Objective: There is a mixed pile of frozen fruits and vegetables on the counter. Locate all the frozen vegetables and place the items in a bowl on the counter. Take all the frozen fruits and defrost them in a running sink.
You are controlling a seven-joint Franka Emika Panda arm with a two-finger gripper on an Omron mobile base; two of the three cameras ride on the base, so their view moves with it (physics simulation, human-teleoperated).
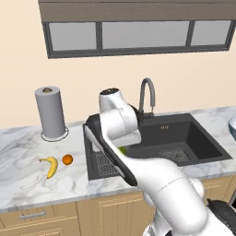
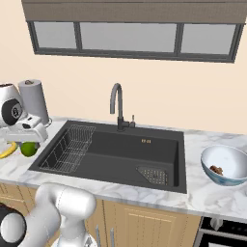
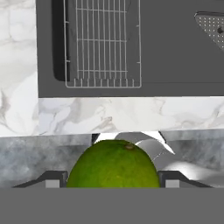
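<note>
My gripper [image 3: 112, 180] is shut on the green ball [image 3: 113, 164], which fills the gap between the two fingers. From the right base view the gripper [image 2: 28, 143] hangs with the ball [image 2: 29, 148] over the counter just left of the sink [image 2: 120, 149]. On the counter to the left lie the yellow banana [image 1: 51, 166] and the small orange [image 1: 67, 159] side by side. At the far right stands the pale blue-grey bowl [image 2: 226, 179] with the brown lump [image 2: 217, 170] inside it. A sliver of the ball [image 1: 123, 150] peeks from behind my arm.
A wire rack [image 2: 70, 147] sits in the left part of the black sink, and a drain grid [image 2: 154, 174] at its front right. The dark gooseneck faucet [image 2: 116, 103] rises behind the basin. A paper towel roll [image 1: 50, 112] stands at the back left of the marble counter [image 1: 23, 184].
</note>
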